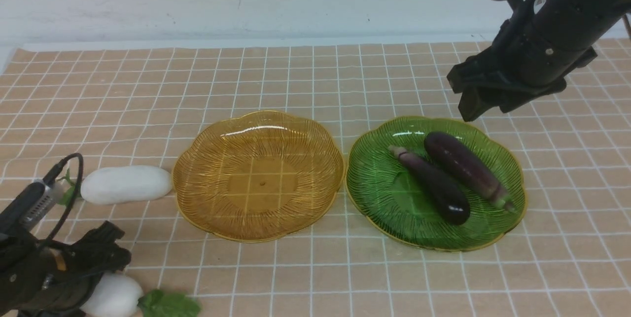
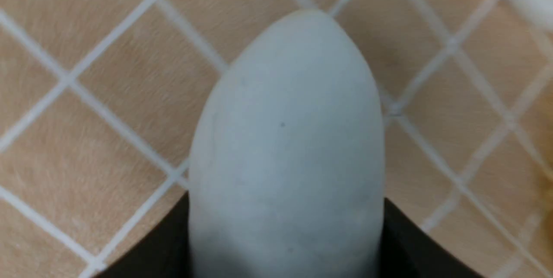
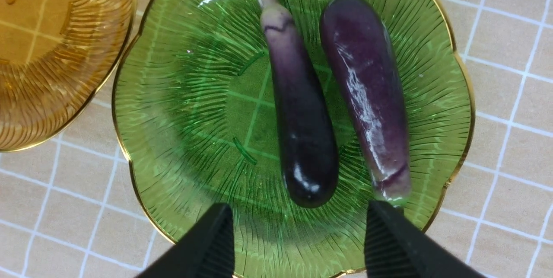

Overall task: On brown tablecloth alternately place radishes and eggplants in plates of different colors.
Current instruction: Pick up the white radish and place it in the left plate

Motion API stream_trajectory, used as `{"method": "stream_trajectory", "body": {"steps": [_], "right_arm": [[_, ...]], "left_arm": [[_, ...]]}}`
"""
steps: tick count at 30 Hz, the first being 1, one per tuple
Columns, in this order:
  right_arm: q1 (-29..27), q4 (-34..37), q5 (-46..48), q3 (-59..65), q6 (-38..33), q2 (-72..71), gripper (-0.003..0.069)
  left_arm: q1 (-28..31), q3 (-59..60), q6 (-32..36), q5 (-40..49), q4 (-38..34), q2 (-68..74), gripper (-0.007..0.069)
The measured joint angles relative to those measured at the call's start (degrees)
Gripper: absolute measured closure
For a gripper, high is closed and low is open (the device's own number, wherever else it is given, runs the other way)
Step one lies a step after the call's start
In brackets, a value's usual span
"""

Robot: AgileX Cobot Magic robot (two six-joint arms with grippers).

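White wall across back, approx. full width of front view; few sm. dark specks & faint scuffs, esp. L half; paler strip (image 1: 276, 42) along base.

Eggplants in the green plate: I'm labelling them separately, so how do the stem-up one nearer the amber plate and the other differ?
The nearer eggplant is almost black at its blunt end; the farther eggplant is more evenly purple. Their stems point opposite ways. Both are glossy and lie in the green plate.
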Motion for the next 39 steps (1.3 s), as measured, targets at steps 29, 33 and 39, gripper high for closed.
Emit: {"method": "stream_trajectory", "body": {"steps": [29, 33, 39], "right_arm": [[0.0, -0.4, 0.2, 26.9, -4.7, -28.7, 0.0674], [0.0, -1.4, 0.2, 26.9, -4.8, -28.7, 0.0674], [0.0, -1.1, 0.2, 26.9, -4.9, -28.7, 0.0674]], "left_arm": [[-16.6, -74.3, 58.3, 43.6, -24.5, 40.4, 0.0074], [-13.3, -80.4, 59.2, 53.2, -15.9, 36.9, 0.0459], [-6.1, -74.0, 63.4, 54.5, -5.7, 29.7, 0.0618]]}}
